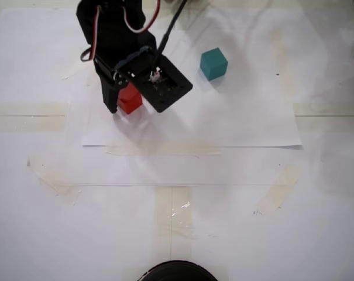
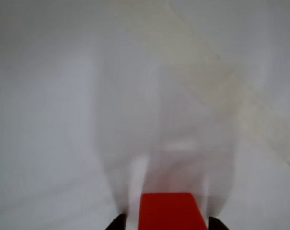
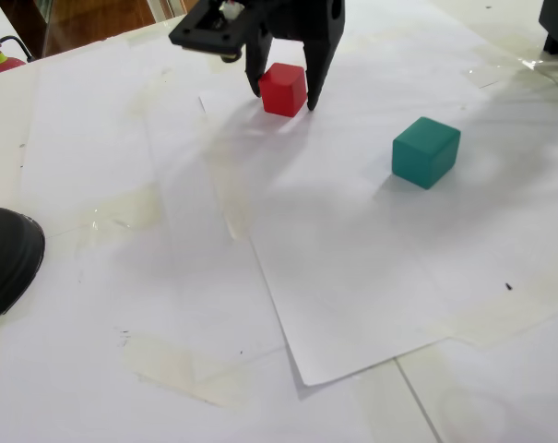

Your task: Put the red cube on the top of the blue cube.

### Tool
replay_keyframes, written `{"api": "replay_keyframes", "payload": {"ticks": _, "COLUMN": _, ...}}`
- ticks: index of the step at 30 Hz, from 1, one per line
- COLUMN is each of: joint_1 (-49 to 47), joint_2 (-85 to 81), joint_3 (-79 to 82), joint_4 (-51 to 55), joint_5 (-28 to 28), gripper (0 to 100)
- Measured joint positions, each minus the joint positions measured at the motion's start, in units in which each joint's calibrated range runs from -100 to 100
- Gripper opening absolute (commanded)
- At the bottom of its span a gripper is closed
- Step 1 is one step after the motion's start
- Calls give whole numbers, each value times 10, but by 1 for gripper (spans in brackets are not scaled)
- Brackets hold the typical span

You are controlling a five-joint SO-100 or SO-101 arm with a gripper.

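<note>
Gripper (image 3: 284,95) astride red cube (image 3: 283,89), not yet pinching | blue cube (image 3: 426,151) well apart, right, nearer camera

We take this for a makeshift bench in a home or hobby room, though we cannot be sure. The table (image 3: 66,175) is covered in white paper sheets (image 3: 371,277) held down by yellowed tape strips (image 1: 171,211). At the far left in a fixed view we see a wooden floor (image 3: 94,18) beyond the table's edge. A black rounded object (image 3: 6,258) sits at the near left.
</note>
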Motion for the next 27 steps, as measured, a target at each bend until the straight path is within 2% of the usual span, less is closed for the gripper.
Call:
{"api": "replay_keyframes", "payload": {"ticks": 16, "joint_1": 4, "joint_2": -3, "joint_3": 23, "joint_4": -17, "joint_5": 0, "gripper": 13}}
{"api": "replay_keyframes", "payload": {"ticks": 27, "joint_1": 4, "joint_2": -40, "joint_3": 69, "joint_4": -29, "joint_5": -6, "gripper": 12}}
